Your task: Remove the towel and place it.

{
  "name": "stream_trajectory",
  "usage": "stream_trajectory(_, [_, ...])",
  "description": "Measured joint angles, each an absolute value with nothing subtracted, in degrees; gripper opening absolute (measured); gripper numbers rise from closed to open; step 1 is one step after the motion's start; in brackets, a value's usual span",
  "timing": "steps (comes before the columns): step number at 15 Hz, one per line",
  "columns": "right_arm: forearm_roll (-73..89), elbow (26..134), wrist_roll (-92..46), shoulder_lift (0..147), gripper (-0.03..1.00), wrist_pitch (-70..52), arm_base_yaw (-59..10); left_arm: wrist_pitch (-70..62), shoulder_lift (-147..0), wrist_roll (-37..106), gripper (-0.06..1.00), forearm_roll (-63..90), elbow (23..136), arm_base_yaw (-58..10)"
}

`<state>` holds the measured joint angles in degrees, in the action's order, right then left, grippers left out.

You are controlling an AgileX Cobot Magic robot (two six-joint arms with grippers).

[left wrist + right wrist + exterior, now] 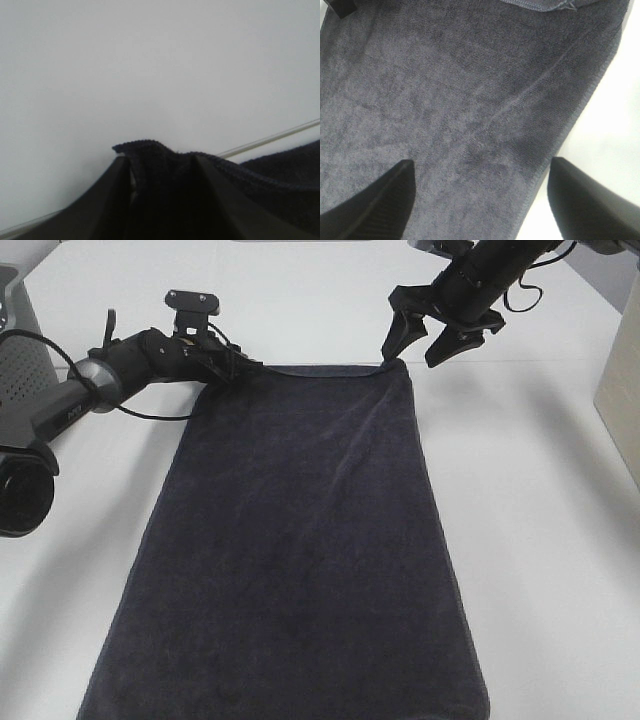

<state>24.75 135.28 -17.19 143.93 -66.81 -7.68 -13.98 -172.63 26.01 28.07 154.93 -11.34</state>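
White table point(540, 490) carries a soft, limp dark towel point(300, 560) lying flat; left hand point(238, 368) pinches its far-left corner, right hand point(428, 340) gapes above the far-right corner, likely the best holds.

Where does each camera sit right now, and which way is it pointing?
Exterior high: mounted above the table, looking down on the towel; both arms show, the left tool and right tool at its far corners.
Left wrist: on the left arm, looking along its fingers at a towel corner between them.
Right wrist: above the towel, between spread fingers.
All three views share the towel.
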Motion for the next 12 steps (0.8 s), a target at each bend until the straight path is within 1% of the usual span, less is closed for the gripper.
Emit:
stream_trajectory(2, [24.87,135.28,-17.19,143.93,0.71,-66.92,-7.68,-12.95,-172.8,26.18,0.19,27.79,154.93,-11.17])
stream_trajectory(3, [24.87,135.28,-17.19,143.93,0.71,-67.15,-7.68,-13.06,-172.92,26.18,0.11,27.5,154.93,-10.89])
stream_trajectory(4, [24.87,135.28,-17.19,143.93,0.71,-67.55,-7.68,-13.12,-172.98,26.18,0.05,27.27,154.93,-10.49])
stream_trajectory(5, [24.92,135.28,-17.19,143.93,0.71,-68.12,-7.68,-13.29,-172.98,26.18,0.02,27.22,154.93,-9.91])
stream_trajectory(8, [24.98,135.28,-17.19,143.93,0.71,-68.87,-7.68,-13.29,-172.98,23.55,0.01,28.59,154.93,-7.1])
stream_trajectory(10, [24.98,135.28,-17.19,143.93,0.71,-69.04,-7.68,-13.24,-172.98,22.98,0.03,29.05,154.93,-6.59])
stream_trajectory(11, [24.98,135.28,-17.19,143.93,0.71,-69.16,-7.68,-13.06,-172.98,22.8,0.1,29.16,154.93,-6.53])
stream_trajectory(12, [24.98,135.28,-17.19,143.93,0.71,-69.39,-7.68,-12.95,-172.98,22.8,0.24,29.34,154.93,-6.65])
